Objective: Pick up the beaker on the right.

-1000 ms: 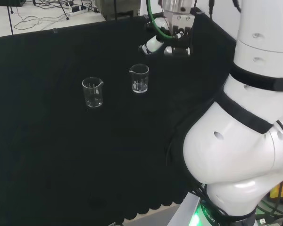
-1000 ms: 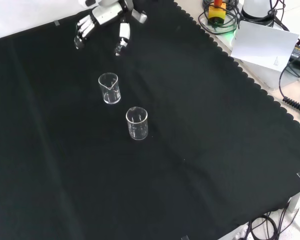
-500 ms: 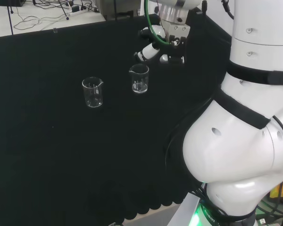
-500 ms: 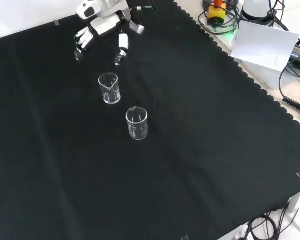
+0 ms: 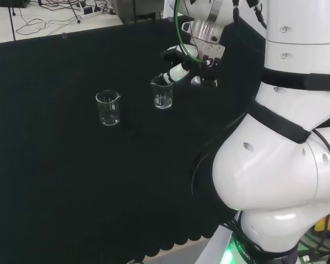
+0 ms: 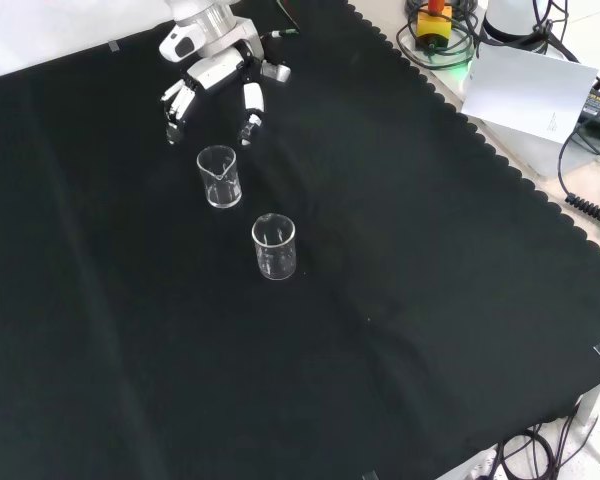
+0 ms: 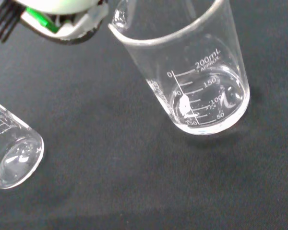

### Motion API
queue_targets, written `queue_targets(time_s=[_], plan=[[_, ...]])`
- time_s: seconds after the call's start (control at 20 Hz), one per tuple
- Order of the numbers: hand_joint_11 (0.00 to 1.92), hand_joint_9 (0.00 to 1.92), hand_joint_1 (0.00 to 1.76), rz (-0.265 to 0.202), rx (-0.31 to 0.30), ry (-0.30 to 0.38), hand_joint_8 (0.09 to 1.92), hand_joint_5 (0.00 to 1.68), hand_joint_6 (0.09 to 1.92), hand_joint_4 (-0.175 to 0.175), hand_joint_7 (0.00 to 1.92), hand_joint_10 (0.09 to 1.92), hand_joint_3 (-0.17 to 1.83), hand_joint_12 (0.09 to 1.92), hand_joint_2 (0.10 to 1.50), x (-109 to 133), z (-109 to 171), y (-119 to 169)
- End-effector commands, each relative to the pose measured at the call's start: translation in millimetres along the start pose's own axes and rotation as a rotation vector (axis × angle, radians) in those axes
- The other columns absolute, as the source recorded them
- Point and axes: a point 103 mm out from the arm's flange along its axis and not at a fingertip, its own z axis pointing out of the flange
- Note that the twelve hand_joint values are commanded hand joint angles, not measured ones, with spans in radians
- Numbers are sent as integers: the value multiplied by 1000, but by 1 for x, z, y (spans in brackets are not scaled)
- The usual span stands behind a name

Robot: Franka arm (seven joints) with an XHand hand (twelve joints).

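— What lies on the black cloth (image 6: 400, 300)?

— The arm (image 5: 286, 165) reaches over it, and its hand (image 6: 212, 72) hangs with fingers (image 6: 176, 100) and thumb spread, holding nothing.

— And the beaker to be picked up?

— That right beaker (image 5: 163, 92) in the head view stands upright just beyond the fingertips, apart from them. In the front view it sits just below the gap between fingers and thumb. The other beaker (image 5: 108, 108) stands well clear of the fingers.
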Motion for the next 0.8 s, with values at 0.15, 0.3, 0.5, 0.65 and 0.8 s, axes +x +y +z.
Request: queue_targets(time_s=[0.15,0.3,0.5,0.65,0.8], plan=[[72,452,854,-27,16,35,728,454,87,-48,327,676,598,1418,538,-14,9,4],[64,448,856,-70,15,100,726,475,87,-51,321,666,600,1413,536,-20,12,10],[48,445,860,-96,21,98,723,504,87,-55,317,658,602,1402,536,-26,19,13],[44,445,861,-111,8,153,722,507,87,-56,317,654,602,1399,536,-46,12,10],[43,451,859,-129,-2,156,722,517,87,-57,323,653,602,1396,535,-30,27,17]])
